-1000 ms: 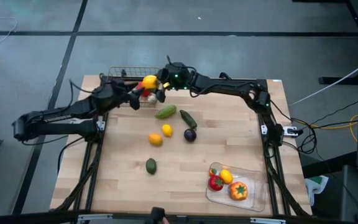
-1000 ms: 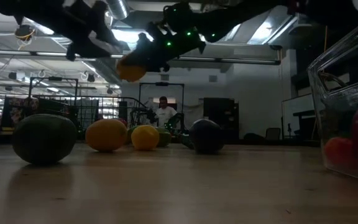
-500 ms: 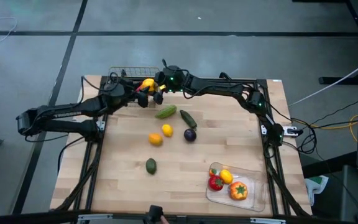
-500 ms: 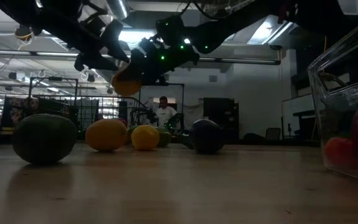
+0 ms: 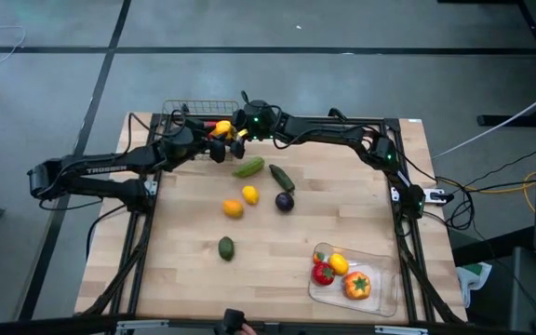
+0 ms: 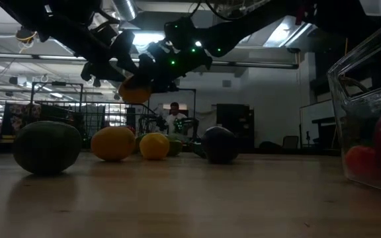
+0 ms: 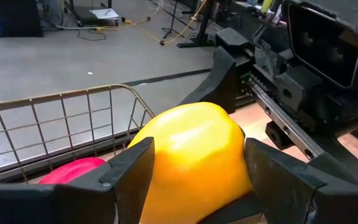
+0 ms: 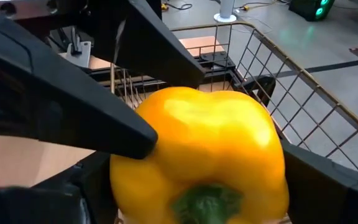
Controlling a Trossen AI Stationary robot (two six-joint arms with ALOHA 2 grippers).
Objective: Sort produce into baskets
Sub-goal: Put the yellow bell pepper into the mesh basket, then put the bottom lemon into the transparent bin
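A yellow bell pepper (image 5: 221, 127) hangs in the air at the table's far left, by the near right corner of the dark wire basket (image 5: 194, 107). Both grippers are on it. My right gripper (image 5: 234, 133) comes from the right, my left gripper (image 5: 215, 140) from the left. The pepper fills the left wrist view (image 7: 191, 155) and the right wrist view (image 8: 204, 149), where its green stem end (image 8: 204, 202) shows. A red piece (image 7: 79, 169) lies in the basket. The clear tray (image 5: 384, 293) stands at the near right. My left gripper has its two fingers (image 7: 132, 168) against opposite sides of the pepper's body (image 7: 166, 143), coming level from the table's left. The pepper is clear of the table. My right gripper pinches the pepper's body between its two fingers (image 8: 319, 177), near the stem end, coming level from the table's right. The pepper is lifted clear, above the table by the basket.
On the table's middle lie a light green piece (image 5: 247, 167), a dark green one (image 5: 282, 178), a yellow one (image 5: 249, 194), an orange one (image 5: 234, 208), a dark purple one (image 5: 285, 201) and a green one (image 5: 226, 247). The tray holds red, yellow and orange pieces.
My left gripper has come down a little by the pepper, and its fingers now stand on both sides of it. My right gripper has kept the pepper and lowered it a little.
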